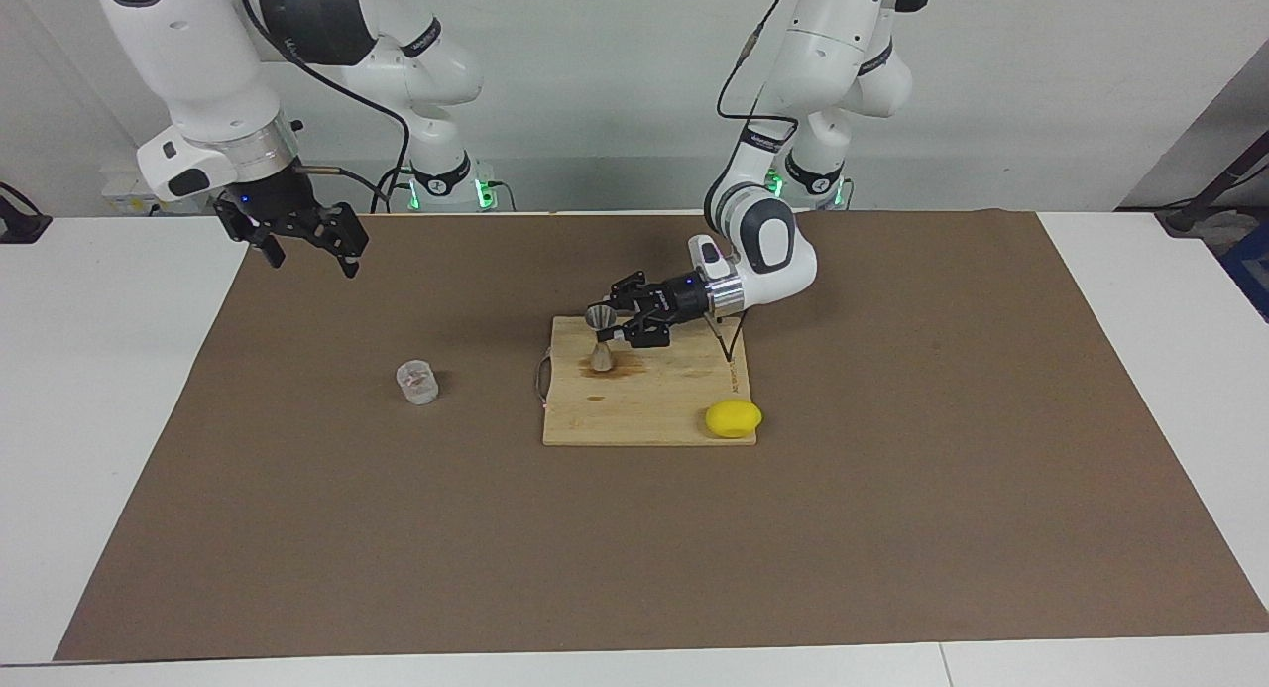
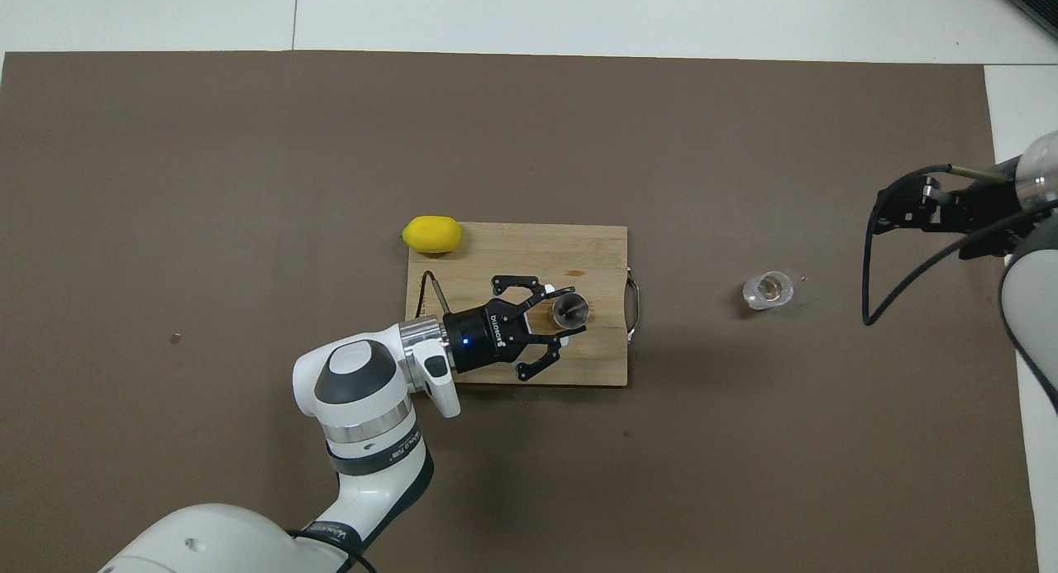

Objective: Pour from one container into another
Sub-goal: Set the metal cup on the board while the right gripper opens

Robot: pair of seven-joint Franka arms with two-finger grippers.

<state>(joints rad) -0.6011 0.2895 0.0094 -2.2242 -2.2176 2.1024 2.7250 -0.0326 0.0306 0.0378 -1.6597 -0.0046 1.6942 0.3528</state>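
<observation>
Clear plastic cup (image 1: 417,382) looks light and squashy, so grab mid-wall gently; left tool (image 1: 617,322) is clamped on the silvery hourglass jigger (image 1: 600,342), right tool (image 1: 302,241) hangs apart.

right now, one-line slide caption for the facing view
Left gripper shut on the upright jigger on the cutting board; right gripper open, raised.

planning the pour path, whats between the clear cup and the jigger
Only bare mat and the board's metal handle lie between cup and jigger, clearest overhead.
</observation>
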